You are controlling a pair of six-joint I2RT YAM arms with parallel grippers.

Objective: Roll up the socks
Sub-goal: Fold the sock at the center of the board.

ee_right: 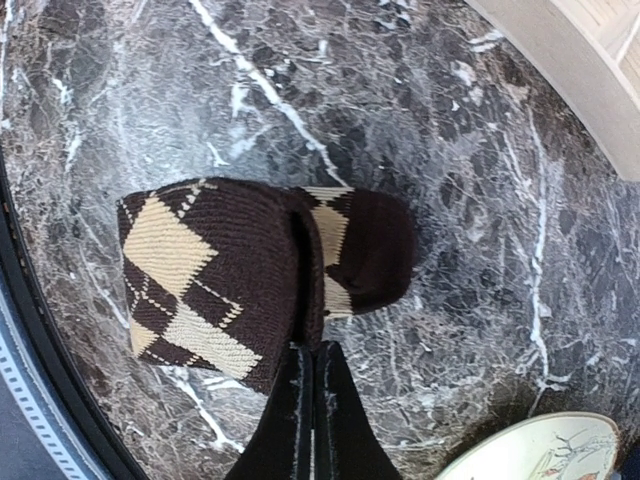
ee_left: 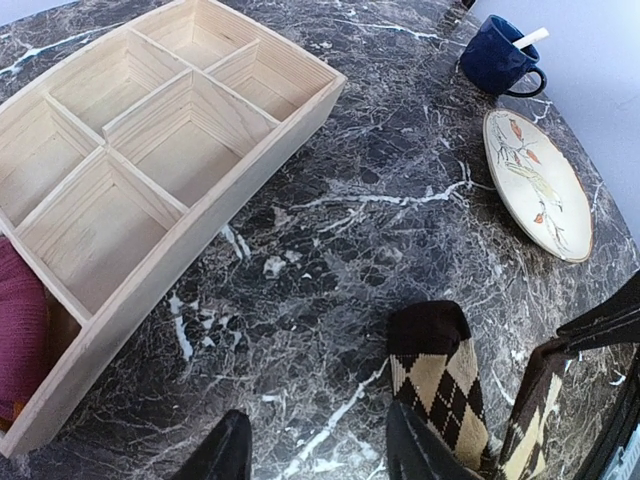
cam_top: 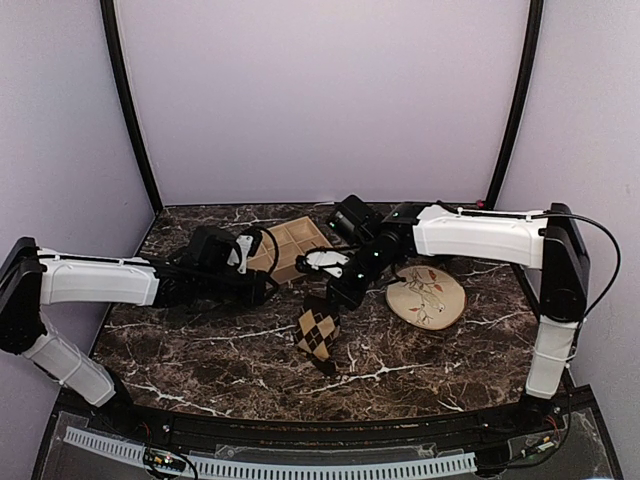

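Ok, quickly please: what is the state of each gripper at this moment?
Left gripper: open, holding nothing.
Right gripper: closed, pinching the edge of the brown argyle sock.

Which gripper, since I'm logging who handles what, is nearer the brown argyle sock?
Right. The right gripper is shut on the edge of the brown argyle sock. The left gripper stands open just beside it, on its left, one finger close to the fabric.

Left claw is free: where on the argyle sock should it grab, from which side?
Probably the rounded dark end of the argyle sock, resting free on the marble. Bring the left claw in low from the left: the right claw is shut on its other, lifted part.
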